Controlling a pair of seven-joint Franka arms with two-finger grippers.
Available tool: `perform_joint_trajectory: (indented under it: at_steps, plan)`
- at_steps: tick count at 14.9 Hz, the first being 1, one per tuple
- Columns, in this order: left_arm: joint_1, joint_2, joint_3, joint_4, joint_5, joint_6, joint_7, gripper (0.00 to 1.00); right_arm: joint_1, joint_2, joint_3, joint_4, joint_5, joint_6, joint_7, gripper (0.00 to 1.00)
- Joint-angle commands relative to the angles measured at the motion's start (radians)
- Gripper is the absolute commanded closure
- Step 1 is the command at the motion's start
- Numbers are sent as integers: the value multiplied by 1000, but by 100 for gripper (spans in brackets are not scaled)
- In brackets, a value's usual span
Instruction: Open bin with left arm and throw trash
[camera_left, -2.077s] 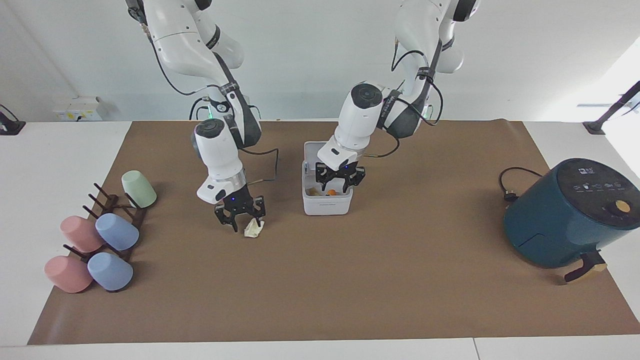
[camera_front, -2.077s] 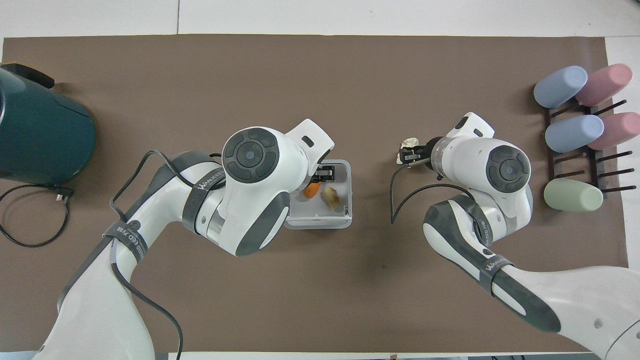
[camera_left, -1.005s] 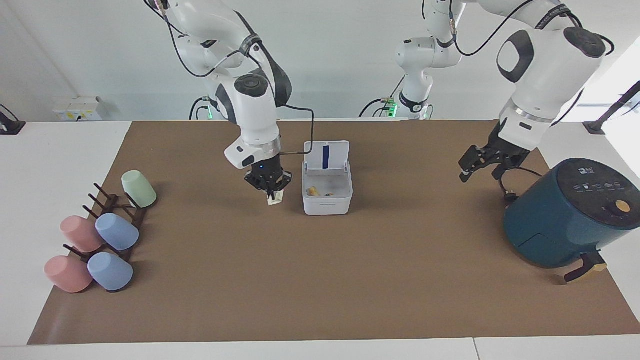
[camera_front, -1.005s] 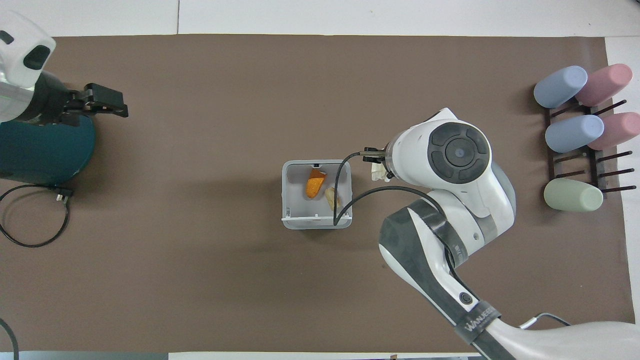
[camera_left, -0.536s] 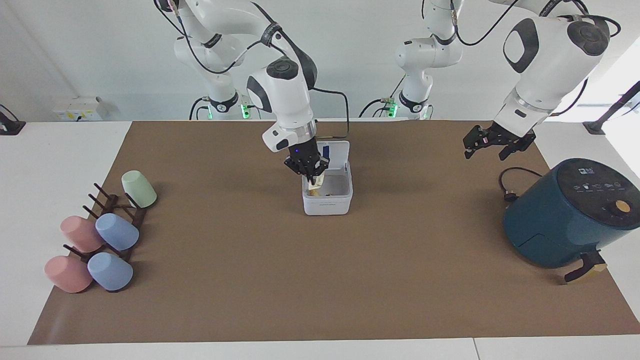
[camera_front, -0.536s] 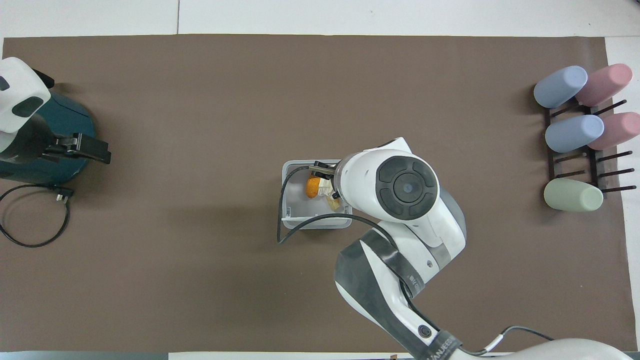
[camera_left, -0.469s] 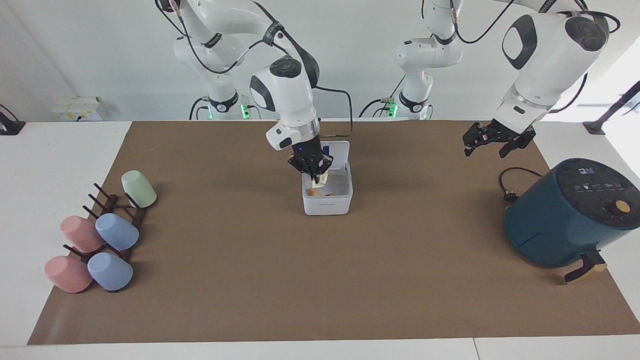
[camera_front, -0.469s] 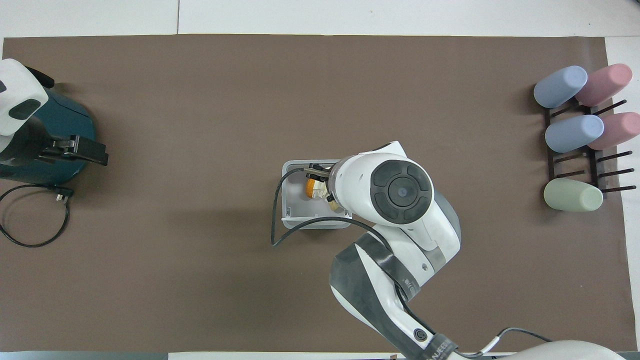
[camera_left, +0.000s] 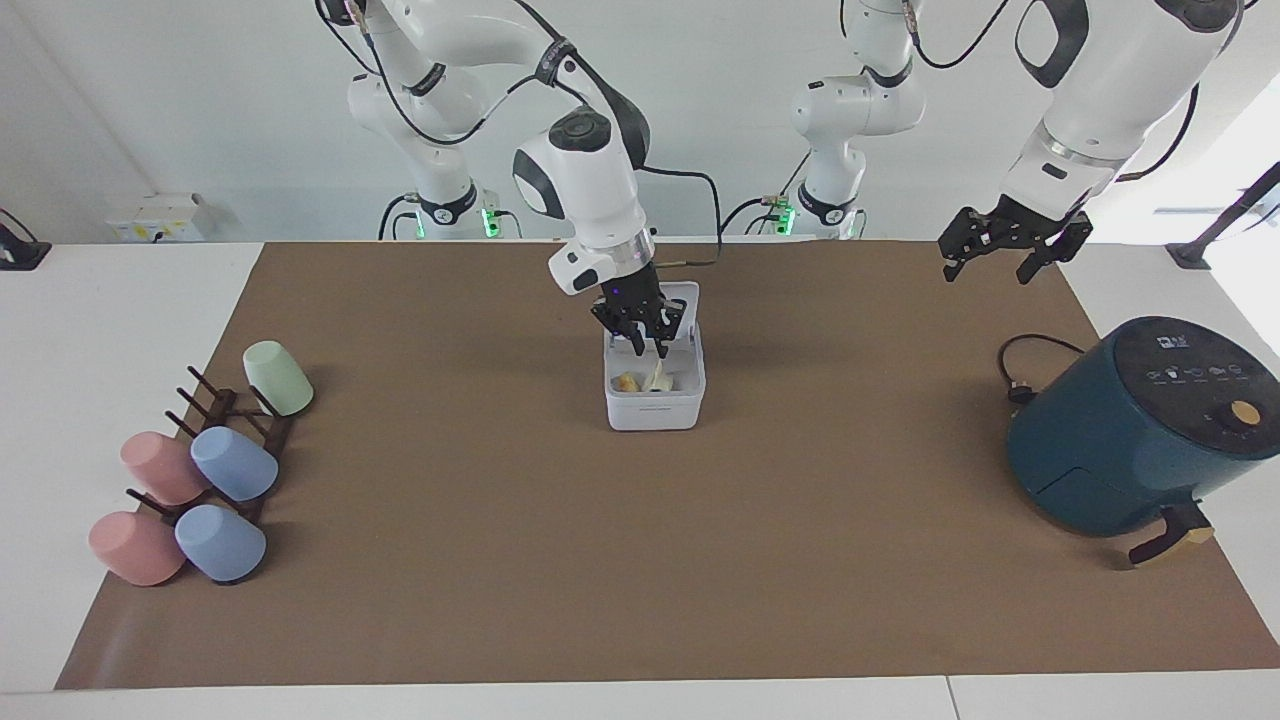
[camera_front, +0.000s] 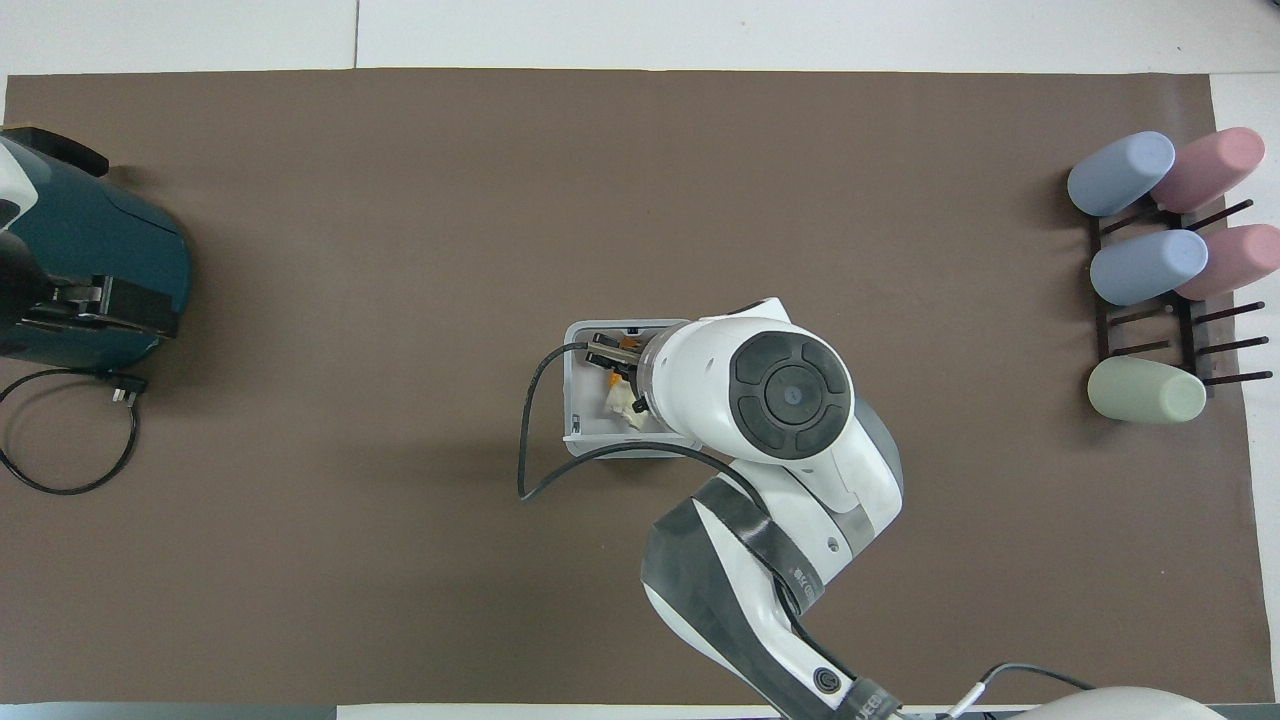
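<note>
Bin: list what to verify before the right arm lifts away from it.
1. Lid of the bin up: ok.
2. Paper wad inside the bin: ok.
3. Yellow lump inside the bin: ok.
4. Right gripper open over the bin: ok.
5. Paper wad free of its fingertips: cannot tell.
6. Left gripper away from the bin, open, raised toward the air fryer: ok.

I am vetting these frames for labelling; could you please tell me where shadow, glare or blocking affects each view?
Facing view: daylight blows out the corner above the air fryer; soft shadows lie on the mat beside the bin. Overhead view: even light, but the right arm covers part of the bin.
</note>
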Motion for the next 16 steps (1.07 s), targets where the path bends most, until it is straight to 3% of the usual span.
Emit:
perform_joint_trajectory:
  at_steps: [1,5,8,16]
  plan:
    - [-3,-3,6,1,21,-14,6,0,-16,7,15,12,20,-12,-12,0]
    - [-3,-3,6,1,21,-14,10,0,-82,9,1,81,2,-164,-234,0]
    - [-7,-3,4,1,21,-1,13,0,-165,-1,1,81,-7,-197,-360,0]
    - [-13,-6,-1,-15,4,30,6,0,-193,-4,1,87,-20,-198,-381,0]
